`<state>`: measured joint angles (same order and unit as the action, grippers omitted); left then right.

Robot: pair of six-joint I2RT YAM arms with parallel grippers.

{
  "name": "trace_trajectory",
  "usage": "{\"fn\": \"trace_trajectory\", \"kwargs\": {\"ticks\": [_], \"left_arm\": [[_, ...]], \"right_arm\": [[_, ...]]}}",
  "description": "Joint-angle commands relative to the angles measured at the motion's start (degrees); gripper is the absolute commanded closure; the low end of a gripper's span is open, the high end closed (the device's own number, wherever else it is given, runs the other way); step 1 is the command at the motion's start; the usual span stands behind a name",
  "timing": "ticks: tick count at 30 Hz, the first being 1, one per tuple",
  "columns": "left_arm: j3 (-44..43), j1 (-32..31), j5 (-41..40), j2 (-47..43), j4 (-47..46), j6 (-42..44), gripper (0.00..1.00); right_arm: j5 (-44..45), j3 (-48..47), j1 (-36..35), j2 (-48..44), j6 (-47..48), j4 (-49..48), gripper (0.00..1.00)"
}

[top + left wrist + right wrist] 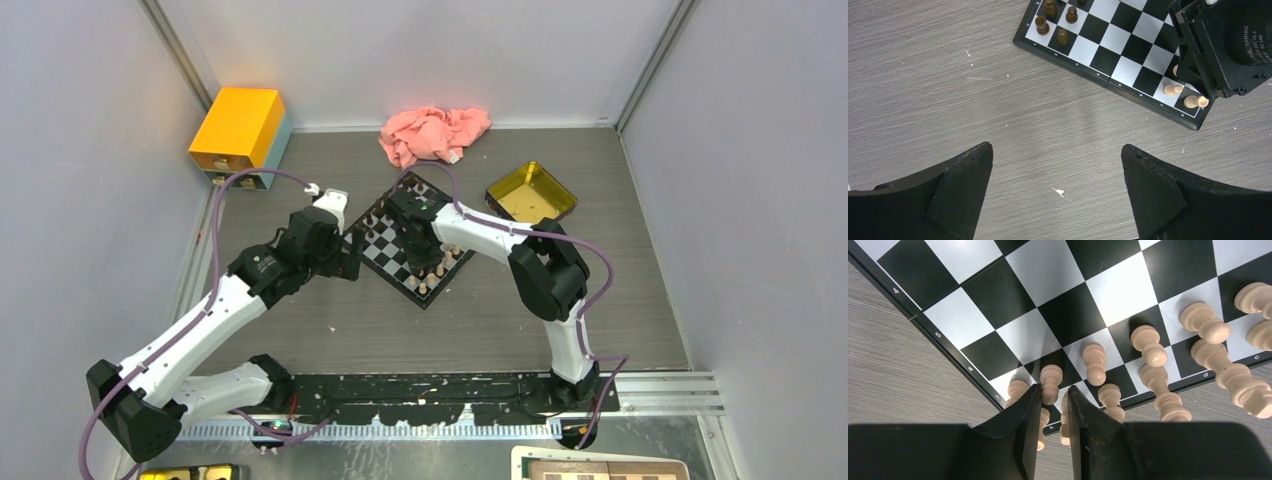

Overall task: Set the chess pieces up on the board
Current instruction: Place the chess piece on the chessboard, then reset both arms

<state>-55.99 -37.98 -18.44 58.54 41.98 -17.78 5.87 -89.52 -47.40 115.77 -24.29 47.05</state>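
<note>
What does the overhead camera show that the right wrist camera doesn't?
Only the overhead view shows the pink cloth, the orange box, the yellow tray and the dark pieces on the board's far side. Only the right wrist view shows the right gripper straddling one pale pawn, and the edge numbers; whether it grips the pawn is unclear. Both show the board and the pale pieces along one edge.

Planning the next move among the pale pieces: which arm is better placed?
Right. The right gripper hangs over the pale pieces on the board, fingertips flanking one pawn; the left gripper hangs wide open over the table beside the board.
</note>
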Motion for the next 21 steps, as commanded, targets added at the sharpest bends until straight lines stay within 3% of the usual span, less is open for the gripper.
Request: {"fn": "trace_trajectory", "kwargs": {"ticks": [1,9,13,21], "left_arm": [[-1.02,0.09,-0.46,-0.8,-1.77,-0.13,0.0],[-2.46,0.05,-0.76,-0.9,-1.46,-0.15,0.0],[-3.67,0.05,-1.87,-0.45,-0.92,-0.03,0.0],[-7.44,2.36,-8.05,1.69,-4.08,2.26,0.0]], "right_arm": [[0.71,-3.78,0.16,-3.91,0.1,1.53,0.68],[2.44,-8.22,0.11,-8.59,0.19,2.96,0.68],[8.55,-7.36,1.17,-12.79,1.04,0.49,0.68],[17.22,-2.6,15.37,-20.64,0.86,-4.77,0.63]]}}
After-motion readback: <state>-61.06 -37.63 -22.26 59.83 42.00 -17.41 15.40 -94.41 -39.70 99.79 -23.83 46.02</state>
